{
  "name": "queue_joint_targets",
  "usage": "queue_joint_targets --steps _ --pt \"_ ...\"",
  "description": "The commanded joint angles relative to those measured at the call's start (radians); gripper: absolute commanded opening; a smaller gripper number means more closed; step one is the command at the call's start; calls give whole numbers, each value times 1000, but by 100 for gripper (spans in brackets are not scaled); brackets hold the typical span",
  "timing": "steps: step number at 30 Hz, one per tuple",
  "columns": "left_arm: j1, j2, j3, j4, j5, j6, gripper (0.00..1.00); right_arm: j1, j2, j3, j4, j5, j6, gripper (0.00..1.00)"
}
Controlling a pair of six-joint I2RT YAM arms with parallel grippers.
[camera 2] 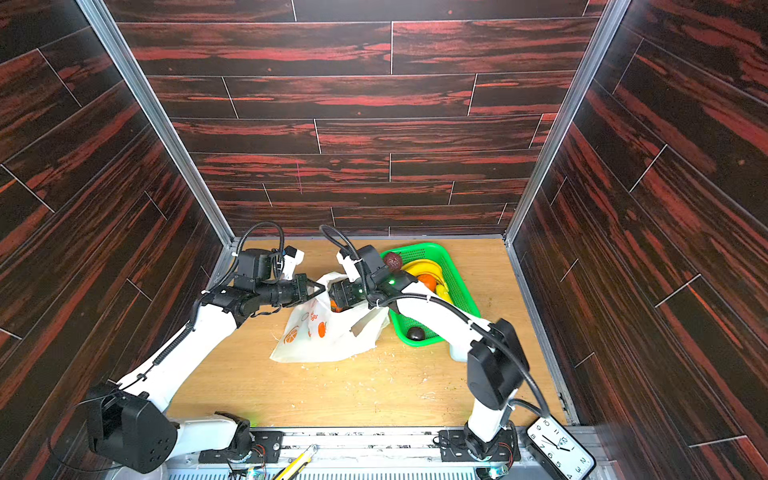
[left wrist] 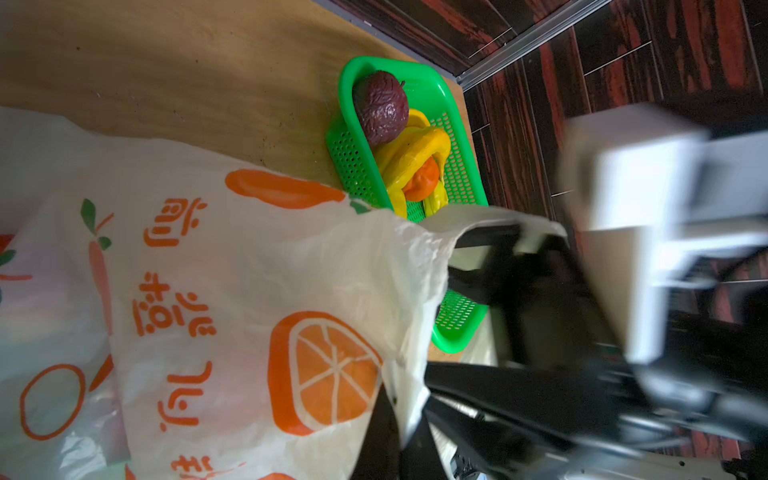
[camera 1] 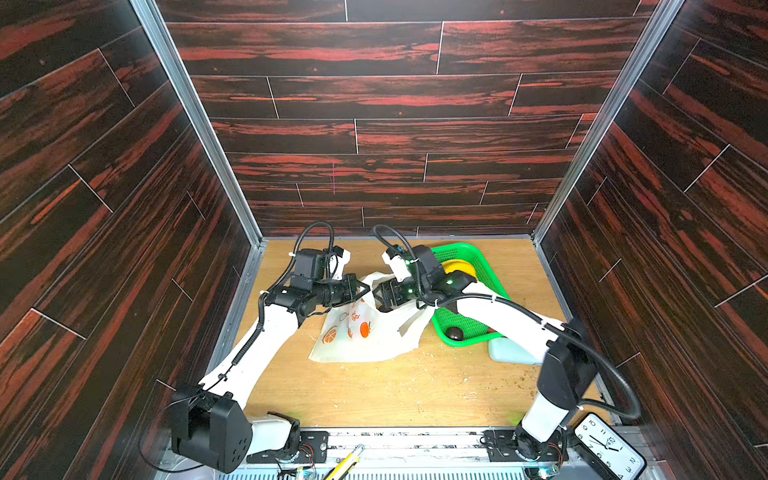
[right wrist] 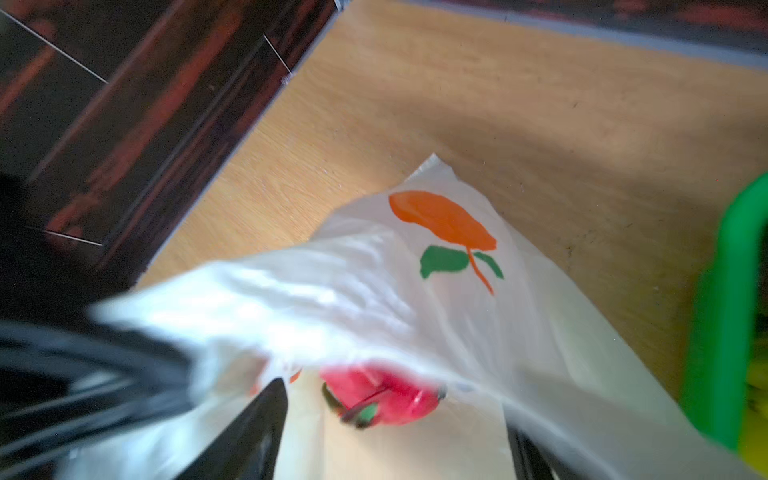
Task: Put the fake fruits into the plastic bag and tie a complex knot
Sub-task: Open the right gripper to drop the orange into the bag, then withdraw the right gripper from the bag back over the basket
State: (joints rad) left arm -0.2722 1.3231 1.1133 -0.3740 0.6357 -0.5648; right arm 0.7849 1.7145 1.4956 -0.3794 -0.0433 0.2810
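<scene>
The left gripper (camera 1: 365,289) is clamped shut on the raised rim of the plastic bag (camera 1: 365,338). The bag sits at the middle of the wooden surface (camera 1: 395,395) with its mouth lifted toward the far side. It is printed with orange fruit pictures (left wrist: 328,370) and orange characters (left wrist: 174,307), which I cannot read. From the right, the right gripper (camera 1: 377,297) reaches into the bag's mouth with its fingers spread wide apart. A red-pink fruit with green tips (right wrist: 382,395) lies inside the bag just past them. Just right of the bag, a green basket (camera 2: 419,248) holds a dark purple ball (camera 2: 392,261), yellow bananas (camera 2: 424,268), an orange (camera 2: 427,281) and, at its near end, another dark ball (camera 2: 415,333). A pale blue pouch (camera 1: 511,353) lies beside the basket's near edge. A clock (camera 1: 606,446) with black numerals stands at the near right corner.
</scene>
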Motion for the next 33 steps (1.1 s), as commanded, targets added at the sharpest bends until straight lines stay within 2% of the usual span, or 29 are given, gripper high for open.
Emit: queue_joint_targets --steps 1,11,14,17,23,29,33 --pt "4 8 -11 0 13 10 0 -5 -70 -3 -35 -2 25 82" --pt "5 5 -25 10 0 6 0 -7 -192 31 -55 -8 29 79" --pt "5 1 -23 8 -24 6 0 -16 -253 25 -68 20 22 79" --pt "5 -4 -20 7 -43 3 0 -50 -313 21 -128 99 22 82" --pt "14 -14 -17 0 -84 -10 0 -245 -430 -84 -211 101 74 82" --pt "45 -28 -21 -14 -108 -23 0 -448 -475 -249 -216 13 94 89" --pt "61 -41 -24 -19 -108 -16 0 -510 -453 -351 -162 -53 120 89"
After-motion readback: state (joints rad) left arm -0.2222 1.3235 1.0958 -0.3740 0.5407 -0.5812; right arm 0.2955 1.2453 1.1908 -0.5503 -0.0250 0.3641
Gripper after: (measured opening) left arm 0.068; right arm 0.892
